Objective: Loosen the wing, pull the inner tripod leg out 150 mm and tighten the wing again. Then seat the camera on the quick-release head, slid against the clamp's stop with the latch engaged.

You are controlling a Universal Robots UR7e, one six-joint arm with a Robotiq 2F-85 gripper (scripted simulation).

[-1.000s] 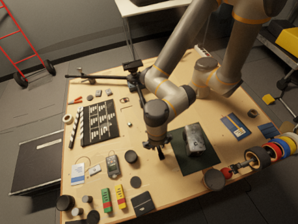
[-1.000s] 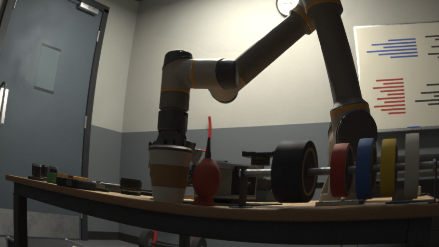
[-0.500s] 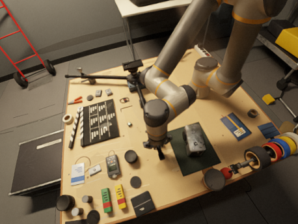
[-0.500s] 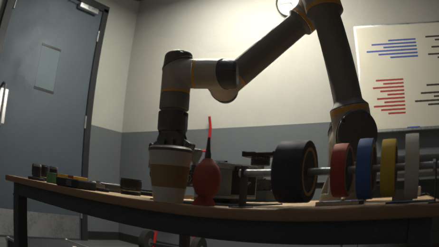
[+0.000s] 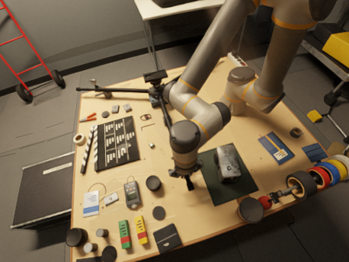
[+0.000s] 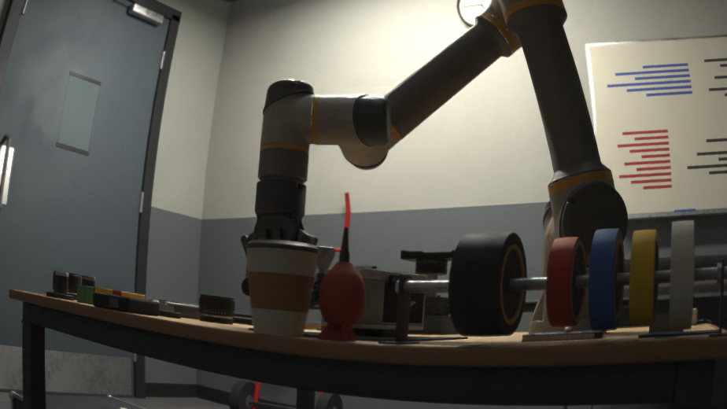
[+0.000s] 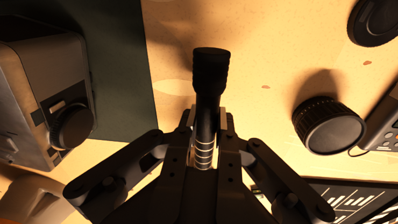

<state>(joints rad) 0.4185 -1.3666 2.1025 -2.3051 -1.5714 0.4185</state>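
The inner tripod leg [image 7: 208,111], a black tube with a ribbed rubber foot [image 7: 211,69] and white ring marks, lies along the table toward the near edge. My gripper [image 7: 206,118] has its two finger pads clamped on the tube just behind the foot [image 5: 189,184]. The tripod [image 5: 154,89] lies flat at the far side of the table, with its quick-release head [image 5: 155,74] on top and another leg [image 5: 110,90] reaching left. The camera [image 5: 227,163] rests on a dark green mat [image 5: 224,174] just right of my gripper. The wing is hidden behind my arm.
A clapperboard [image 5: 114,142] lies left of the leg. A lens cap [image 5: 153,182] and a handheld meter [image 5: 131,193] sit near my gripper's left. A paper cup [image 6: 281,286], a red blower [image 6: 341,295] and a tape-roll rack [image 6: 585,282] stand along the near edge.
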